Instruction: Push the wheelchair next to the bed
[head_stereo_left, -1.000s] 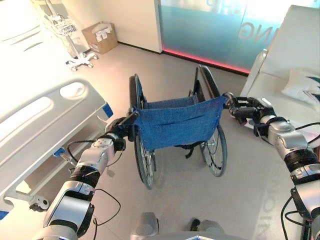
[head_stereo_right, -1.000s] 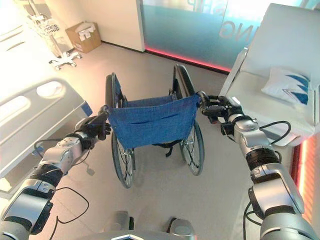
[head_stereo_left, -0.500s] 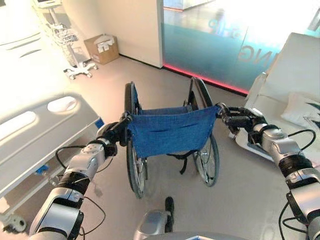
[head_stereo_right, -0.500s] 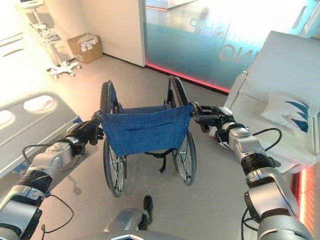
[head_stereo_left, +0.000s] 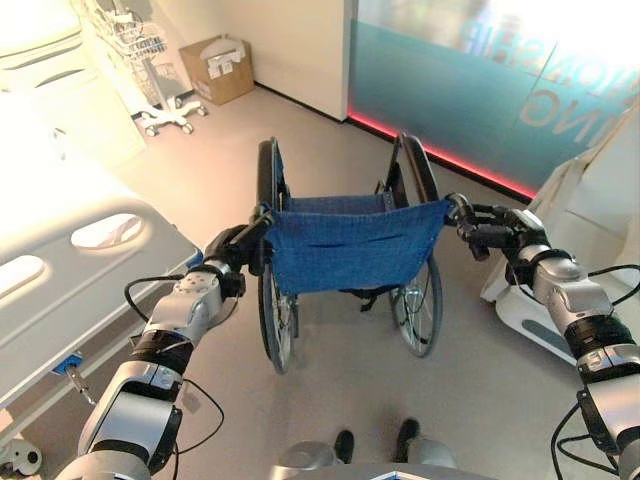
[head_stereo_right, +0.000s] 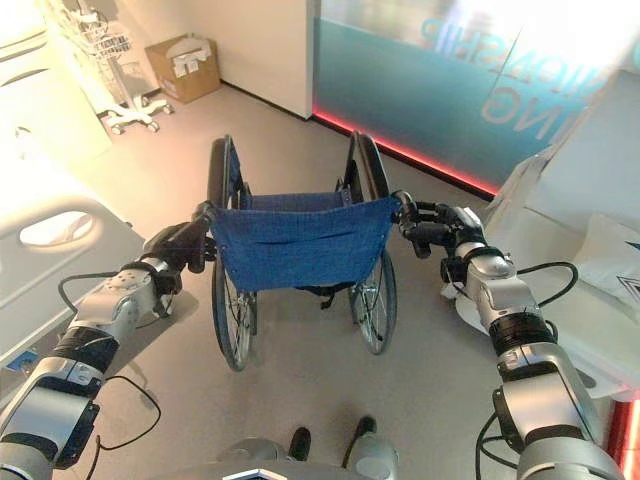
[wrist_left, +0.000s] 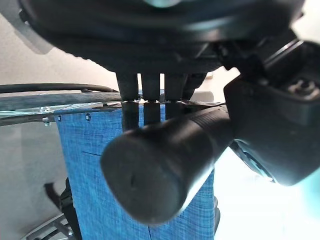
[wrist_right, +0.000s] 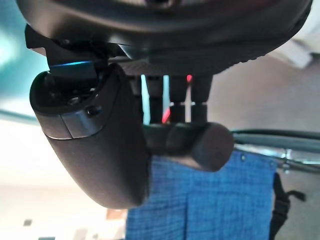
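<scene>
Gripping confirmed: black push handles clamped by left hand (head_stereo_left: 232, 246) and right hand (head_stereo_left: 492, 228). Blue-backed folding wheelchair (head_stereo_left: 348, 250) held dead ahead, 12 o'clock. White railed hospital bed (head_stereo_left: 70, 290) sits at 9–10 o'clock, alongside.

The grey floor (head_stereo_left: 340, 390) carries the wheelchair (head_stereo_left: 345, 250), bed (head_stereo_left: 70, 290), cardboard box (head_stereo_left: 218, 68) and wheeled stand (head_stereo_left: 165, 110).

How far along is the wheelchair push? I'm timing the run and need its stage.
Done: both grips are set. The left hand and right hand are each curled round a push handle of the wheelchair. In hand: the chair stands on open floor, facing away from the robot. Left: the bed lies off to the robot's left, with a floor gap between.
</scene>
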